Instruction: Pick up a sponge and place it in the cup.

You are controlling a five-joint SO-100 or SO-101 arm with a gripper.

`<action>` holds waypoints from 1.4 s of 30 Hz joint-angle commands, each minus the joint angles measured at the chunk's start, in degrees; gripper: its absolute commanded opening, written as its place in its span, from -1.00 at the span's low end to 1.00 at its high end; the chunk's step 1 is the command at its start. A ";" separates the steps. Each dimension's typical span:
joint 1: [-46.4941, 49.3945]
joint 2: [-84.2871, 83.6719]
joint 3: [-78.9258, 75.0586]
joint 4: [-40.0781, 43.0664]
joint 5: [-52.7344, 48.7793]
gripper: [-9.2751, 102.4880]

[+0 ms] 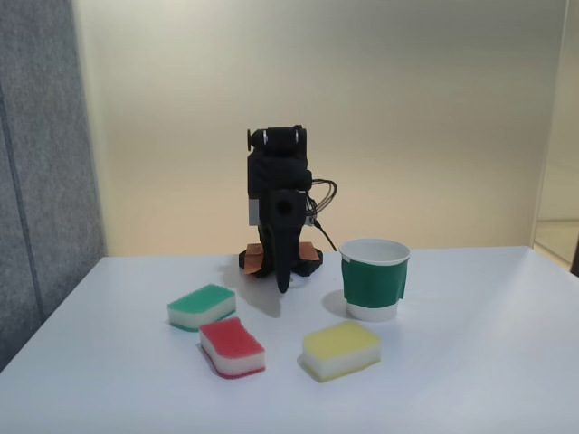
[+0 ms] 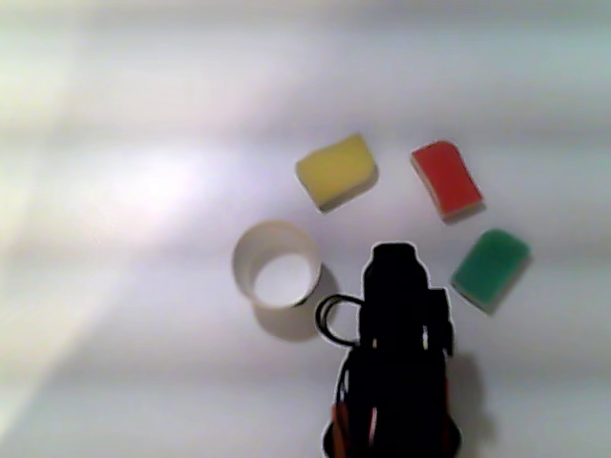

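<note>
While my arm sits folded at its base, my claw (image 1: 284, 282) hangs tip-down just above the table (image 1: 470, 362), jaws together, gripping nothing. Red sponge (image 1: 232, 347) lies flat in front, between green sponge (image 1: 202, 306) and yellow sponge (image 1: 340, 350), untouched. Cup (image 1: 374, 279) stands upright, beside my claw at right in the fixed view

Foam sponge (image 1: 232, 347) looks matt, paper cup (image 1: 374, 279) smooth, table (image 1: 470, 362) white and matt
</note>
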 commanded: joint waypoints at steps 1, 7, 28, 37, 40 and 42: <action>0.00 -1.76 -3.43 3.60 -0.97 -0.84; -0.88 -10.90 -8.70 1.05 -0.70 -0.84; 5.80 -52.56 -37.00 -8.26 -5.45 -0.84; 7.21 -72.25 -53.26 -9.76 -10.02 -0.84; 7.73 -78.31 -58.97 -9.67 -11.34 -0.84; 8.00 -81.83 -62.31 -9.49 -11.43 -0.84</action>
